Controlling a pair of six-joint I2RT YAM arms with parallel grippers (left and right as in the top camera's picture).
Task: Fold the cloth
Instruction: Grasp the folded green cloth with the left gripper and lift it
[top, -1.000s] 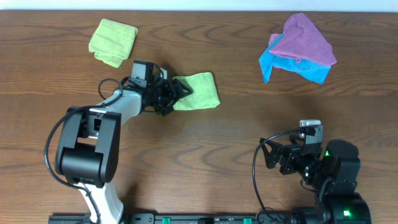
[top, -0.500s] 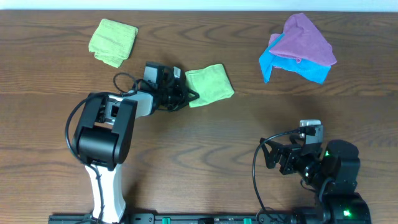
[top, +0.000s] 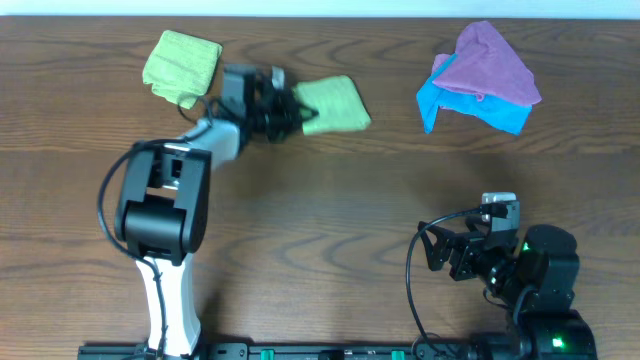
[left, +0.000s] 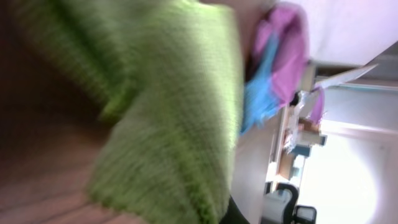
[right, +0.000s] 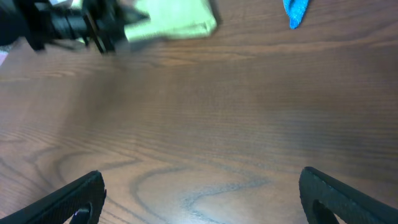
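The cloth (top: 338, 103) is lime-green and is held folded into a small rectangle just above the far middle of the table. My left gripper (top: 298, 112) is shut on its left edge. In the left wrist view the cloth (left: 174, 112) fills most of the picture, blurred, and hides the jaws. The right wrist view shows the cloth (right: 177, 22) at the top with the left gripper (right: 118, 31) on it. My right gripper (top: 436, 255) rests near the front right, far from the cloth. It stands open (right: 202, 193) over bare wood.
A second lime-green cloth pad (top: 182, 66) lies at the far left, close behind the left arm. A purple cloth (top: 490, 62) lies on a blue cloth (top: 498, 112) at the far right. The table (top: 330, 220) is brown wood.
The left gripper closed on the cloth's edge, then pulled it toward the far side of the table. The right arm has not moved.
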